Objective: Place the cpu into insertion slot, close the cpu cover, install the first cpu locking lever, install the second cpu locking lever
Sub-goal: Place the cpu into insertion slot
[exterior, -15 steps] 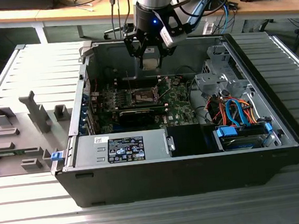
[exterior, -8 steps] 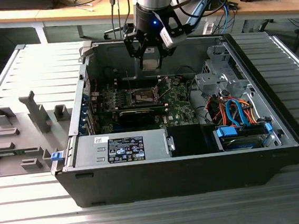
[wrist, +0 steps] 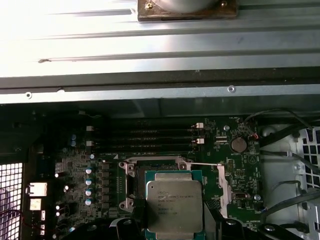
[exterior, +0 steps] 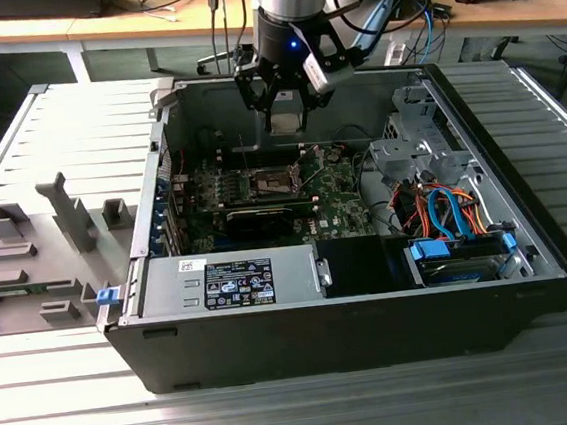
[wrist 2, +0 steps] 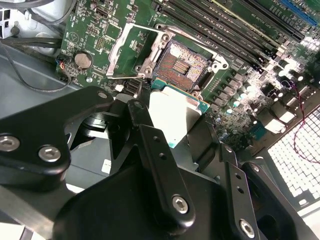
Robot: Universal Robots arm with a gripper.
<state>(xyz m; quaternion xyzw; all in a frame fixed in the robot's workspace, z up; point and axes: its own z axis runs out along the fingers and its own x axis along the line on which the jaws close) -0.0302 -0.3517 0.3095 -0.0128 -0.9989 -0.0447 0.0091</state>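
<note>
Hanging over the far side of the open computer case (exterior: 376,334), the gripper (exterior: 285,112) is clamped on the cpu (wrist 2: 172,112). Its black fingers (wrist 2: 142,117) press on two opposite edges of the chip, whose silver top shows in both wrist views. The cpu is held above the green board (exterior: 337,192), clear of the insertion slot (wrist 2: 182,65), which lies bare with its dark middle showing, near the middle of the case in the exterior view. The cpu cover (wrist 2: 115,54) is swung open and stands tilted at one side of the slot. Grey plastic holders (exterior: 67,208) stand on the slatted table (exterior: 16,148), to the exterior view's left of the case.
</note>
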